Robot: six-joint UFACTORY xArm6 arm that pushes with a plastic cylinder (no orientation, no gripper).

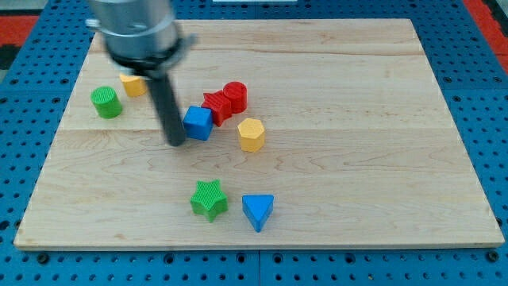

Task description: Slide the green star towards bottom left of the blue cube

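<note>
The green star [209, 199] lies near the view's bottom, left of centre. The blue cube [198, 122] sits above it, towards the middle left. My tip [175, 143] is at the end of the dark rod, just left of and slightly below the blue cube, close to it. The tip is well above the green star and apart from it.
A blue triangle [258, 211] lies right of the green star. A red star [216, 105] and a red cylinder [235, 95] touch upper right of the cube. A yellow hexagon [252, 134], a green cylinder [105, 102] and a yellow block [132, 84] are also on the board [357, 159].
</note>
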